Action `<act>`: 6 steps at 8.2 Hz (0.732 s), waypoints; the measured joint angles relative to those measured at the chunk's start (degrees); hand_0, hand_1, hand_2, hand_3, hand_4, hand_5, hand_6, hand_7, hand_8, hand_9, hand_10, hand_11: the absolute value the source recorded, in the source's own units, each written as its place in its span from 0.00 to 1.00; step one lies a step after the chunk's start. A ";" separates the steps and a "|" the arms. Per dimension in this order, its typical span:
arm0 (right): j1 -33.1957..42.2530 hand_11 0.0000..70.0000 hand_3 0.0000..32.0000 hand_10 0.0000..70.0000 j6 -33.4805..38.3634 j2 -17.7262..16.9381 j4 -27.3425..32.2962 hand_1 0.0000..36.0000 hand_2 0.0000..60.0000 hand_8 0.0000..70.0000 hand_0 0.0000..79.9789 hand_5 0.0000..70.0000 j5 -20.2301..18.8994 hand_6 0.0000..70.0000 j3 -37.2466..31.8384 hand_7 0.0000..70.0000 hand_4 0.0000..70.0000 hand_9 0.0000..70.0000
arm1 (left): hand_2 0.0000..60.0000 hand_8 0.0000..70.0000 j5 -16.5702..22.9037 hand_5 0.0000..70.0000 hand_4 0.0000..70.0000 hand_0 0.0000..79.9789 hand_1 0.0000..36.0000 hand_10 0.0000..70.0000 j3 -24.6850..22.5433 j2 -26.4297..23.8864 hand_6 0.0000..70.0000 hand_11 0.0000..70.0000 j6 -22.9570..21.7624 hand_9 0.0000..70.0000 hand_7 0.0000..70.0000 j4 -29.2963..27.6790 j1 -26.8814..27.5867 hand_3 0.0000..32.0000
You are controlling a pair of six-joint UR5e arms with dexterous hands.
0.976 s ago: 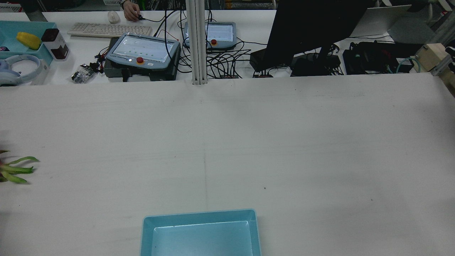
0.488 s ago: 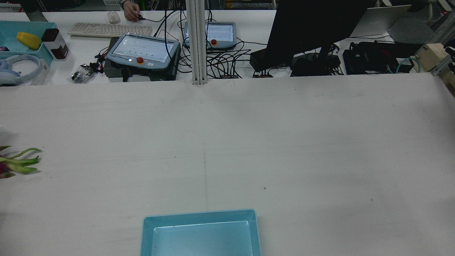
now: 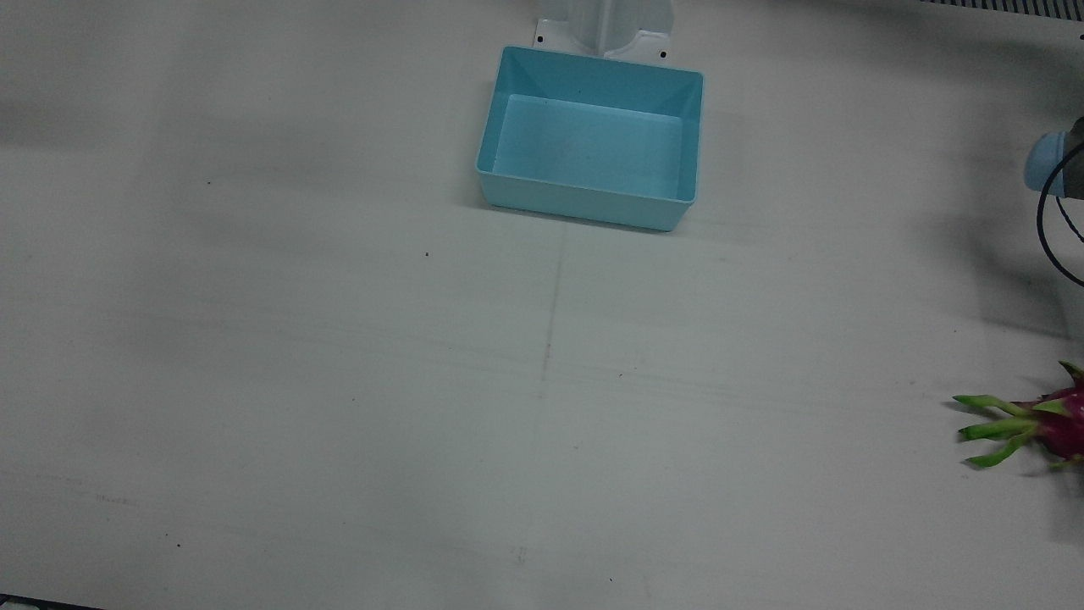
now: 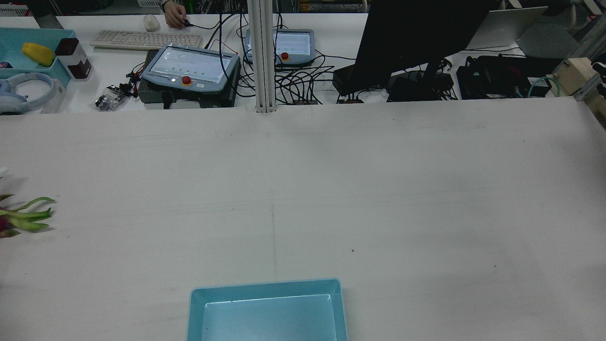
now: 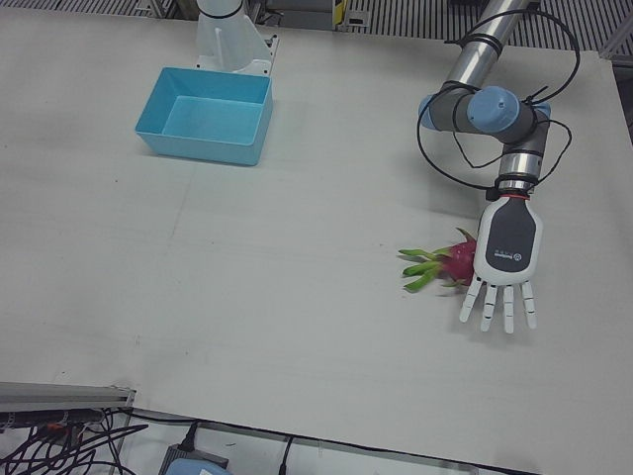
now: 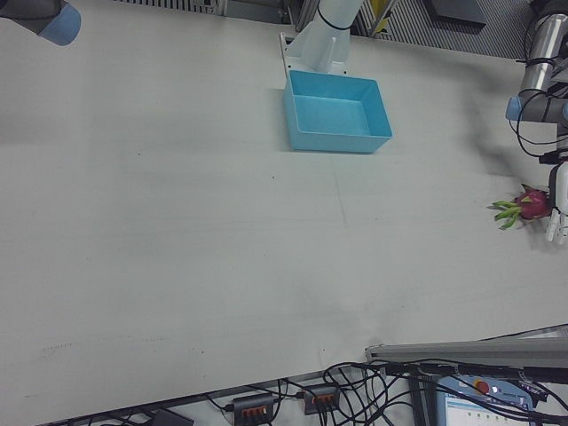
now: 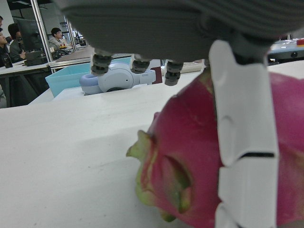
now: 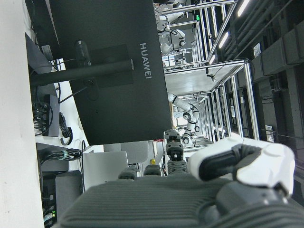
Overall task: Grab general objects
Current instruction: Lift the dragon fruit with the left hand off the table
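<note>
On the white table there are two things only: one dragon fruit and one blue tray. The tray has nothing inside and stands at the robot's edge of the table, in the middle, just before a white pedestal. The dragon fruit lies well apart from the tray, on the robot's left side near the table's edge; in the rear view only its green tips show at the left border. Its magenta body points toward the arm and its green leaves point toward the middle of the table.

One hand is seen clearly, the left hand. The left arm comes down from the far edge, bends at a blue-capped elbow, and the wrist points toward the operators' side. The hand is stretched flat, back upward, with the white fingers spread and straight. It is just beside the fruit and above it; the palm covers one end of the magenta body. In the left hand view one white finger passes in front of the fruit, and the other fingertips are held apart over the table, not curled around it. So the left hand is open and grips nothing.

The right hand shows only in its own camera, with the palm and one bent finger before a dark monitor. Whether its fingers are apart or closed I cannot tell.
</note>
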 measured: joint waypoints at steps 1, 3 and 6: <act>0.02 0.00 0.00 0.00 0.00 0.00 0.00 0.00 0.00 0.00 0.00 0.00 0.00 0.00 0.00 0.00 0.00 0.00 | 1.00 0.06 0.00 0.25 0.01 0.72 1.00 0.04 0.16 -0.01 0.00 0.12 0.00 0.02 0.21 -0.13 0.00 0.29; 0.05 0.00 0.00 0.00 0.00 0.00 -0.03 0.00 0.00 0.00 0.00 0.00 0.00 0.00 0.00 0.00 0.00 0.00 | 1.00 0.07 0.00 0.86 0.21 0.70 1.00 0.02 0.27 -0.09 0.10 0.08 0.00 0.03 0.28 -0.44 0.04 0.00; 0.08 0.00 0.00 0.00 0.00 0.00 -0.01 0.00 0.00 0.00 0.00 0.00 0.00 0.00 0.00 0.00 0.00 0.00 | 1.00 0.10 -0.07 1.00 0.40 0.73 1.00 0.02 0.85 -0.30 0.21 0.07 1.76 0.07 0.36 -1.82 0.06 0.00</act>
